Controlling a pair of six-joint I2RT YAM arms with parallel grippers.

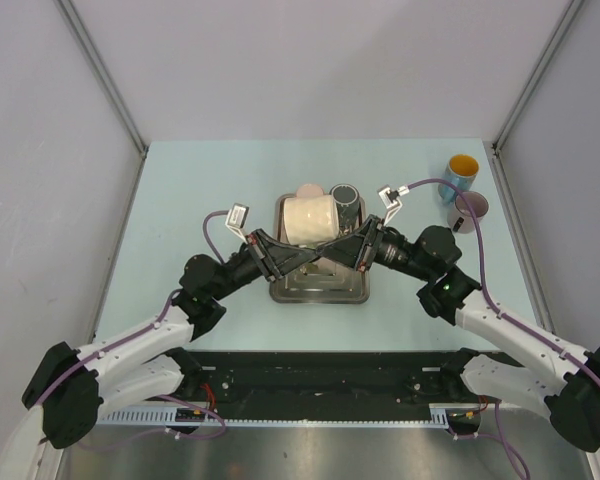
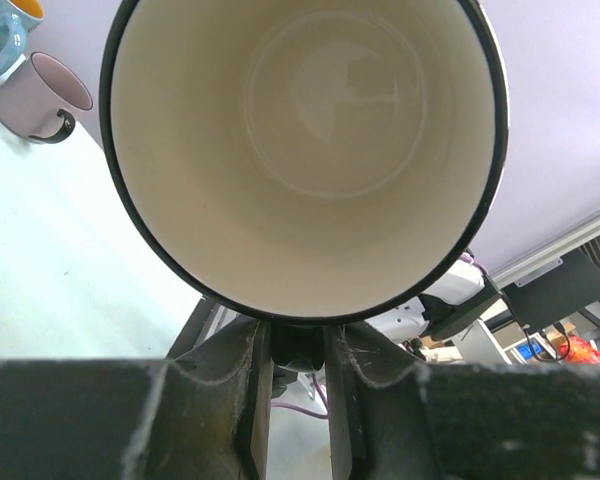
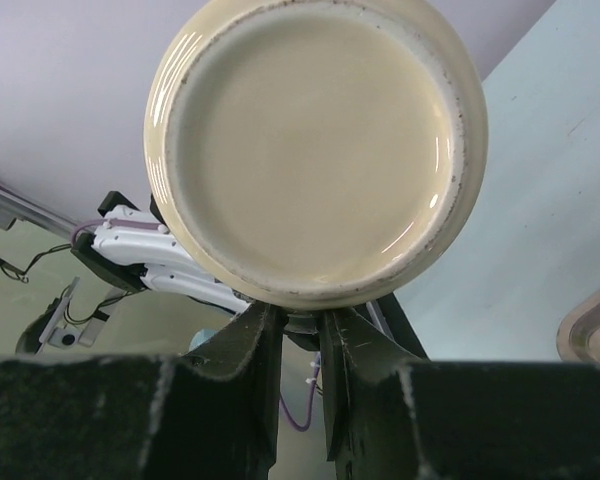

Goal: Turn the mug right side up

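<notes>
Your left gripper is narrow, pinching a dark part under the rim of the mug. Its camera looks straight into the open mouth. Your right gripper is narrow too, clamped on the same mug from the base side. Mug lies on its side over the tray, fingers crossing beneath it. Dark cup is in the tray behind. Blue cup and lilac cup sit far right on the table.
</notes>
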